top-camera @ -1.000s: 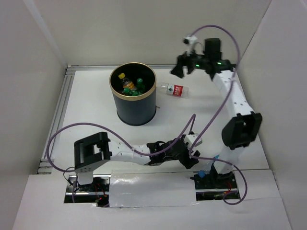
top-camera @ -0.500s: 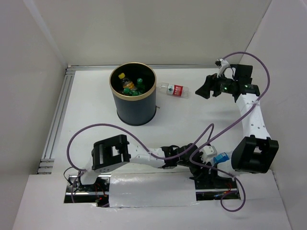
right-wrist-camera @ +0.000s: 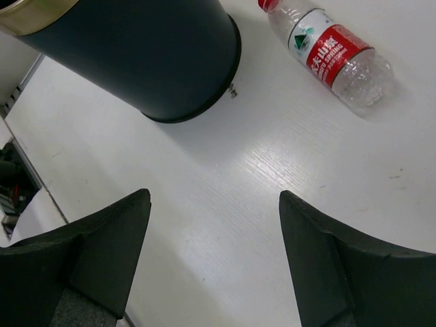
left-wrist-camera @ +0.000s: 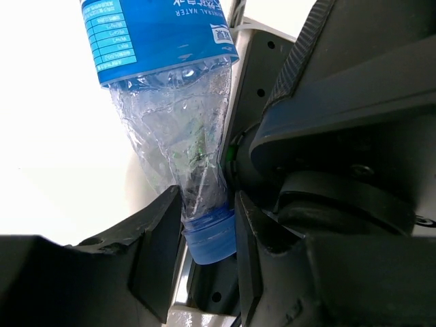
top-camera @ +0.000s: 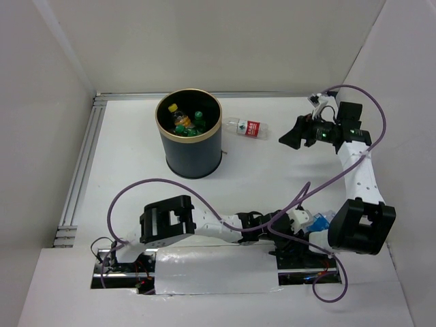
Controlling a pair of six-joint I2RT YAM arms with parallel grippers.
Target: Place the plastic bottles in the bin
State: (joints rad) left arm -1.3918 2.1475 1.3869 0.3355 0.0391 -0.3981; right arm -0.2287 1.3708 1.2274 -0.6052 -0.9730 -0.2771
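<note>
Plastic bottles (top-camera: 185,121), green ones and a yellow-capped one, lie inside the bin (top-camera: 191,155), which stands upright toward the back left of the table (top-camera: 129,170), as the overhead view shows. Just right of the bin, a red-and-white labelled bottle (top-camera: 249,129) lies on its side on the tabletop, apart from the bin's wall. Only the left wrist view reveals the grip at the near edge. The left gripper (left-wrist-camera: 208,228) is clamped on a crushed, clear blue-labelled bottle (left-wrist-camera: 170,95). Its fingers (left-wrist-camera: 153,259) pinch at the neck and blue cap (left-wrist-camera: 211,238), hard against the right arm's dark housing (left-wrist-camera: 354,136). From overhead that bottle is little more than a blue-and-clear scrap beside the arm. The right wrist view shows the right gripper (right-wrist-camera: 213,204) with fingers spread wide and nothing between them, hanging over bare table, the labelled bottle and the bin's dark wall beyond. A second earlier the left gripper sat nearer the middle of the near edge; it has since reached right. The right gripper has drawn away from behind the labelled bottle toward the right wall. Bin and labelled bottle have not moved.
</note>
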